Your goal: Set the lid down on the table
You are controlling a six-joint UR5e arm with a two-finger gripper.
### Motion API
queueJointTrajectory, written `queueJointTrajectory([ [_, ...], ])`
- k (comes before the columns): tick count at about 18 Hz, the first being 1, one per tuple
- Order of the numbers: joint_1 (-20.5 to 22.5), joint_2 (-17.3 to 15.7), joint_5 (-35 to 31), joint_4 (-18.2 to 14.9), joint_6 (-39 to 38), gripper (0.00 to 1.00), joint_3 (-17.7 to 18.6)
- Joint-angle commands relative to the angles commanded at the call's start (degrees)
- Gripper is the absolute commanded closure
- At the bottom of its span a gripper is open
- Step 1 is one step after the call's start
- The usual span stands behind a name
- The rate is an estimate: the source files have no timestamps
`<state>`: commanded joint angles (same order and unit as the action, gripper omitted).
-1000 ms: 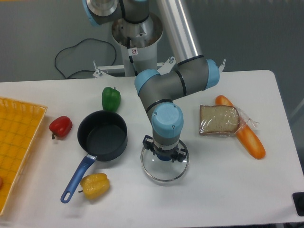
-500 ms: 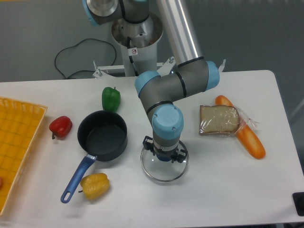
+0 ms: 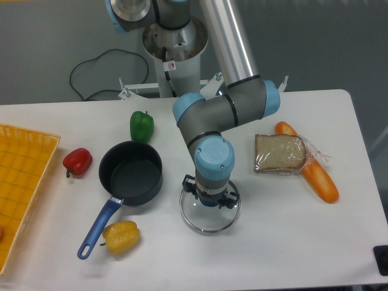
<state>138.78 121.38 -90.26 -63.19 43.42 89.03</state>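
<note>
Table (image 3: 285,242) comes first: a white top with its front edge close below the work and plenty of bare surface toward the front right corner. On it, toward the left edge, lies an orange tray (image 3: 24,182); nearer the middle stands a dark saucepan (image 3: 130,173) with its blue handle pointing at the front edge. The lid (image 3: 210,219), clear glass in a thin metal rim, sits just right of the saucepan, between it and the front edge, and looks level and at or very near the tabletop, though whether the rim actually touches cannot be told from this view. The gripper (image 3: 210,198) stands straight over the lid's centre, and the wrist hides the fingertips, so I cannot tell whether it is clamping the knob or has let go. That is the main risk: if the lid hangs slightly above the surface, letting go would drop glass on a hard top; if the fingers are clamped when the arm rises, the lid goes up with it. A sideways pull-off could also slide the lid into the saucepan or toward the front edge. The bread slice (image 3: 279,153), baguette (image 3: 315,173) and yellow pepper (image 3: 121,236) lie well apart from it.
</note>
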Motion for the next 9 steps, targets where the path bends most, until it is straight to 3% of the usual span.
queueJointTrajectory([
  [9,0.0,0.35,0.0,0.0,0.0,0.33,0.0],
])
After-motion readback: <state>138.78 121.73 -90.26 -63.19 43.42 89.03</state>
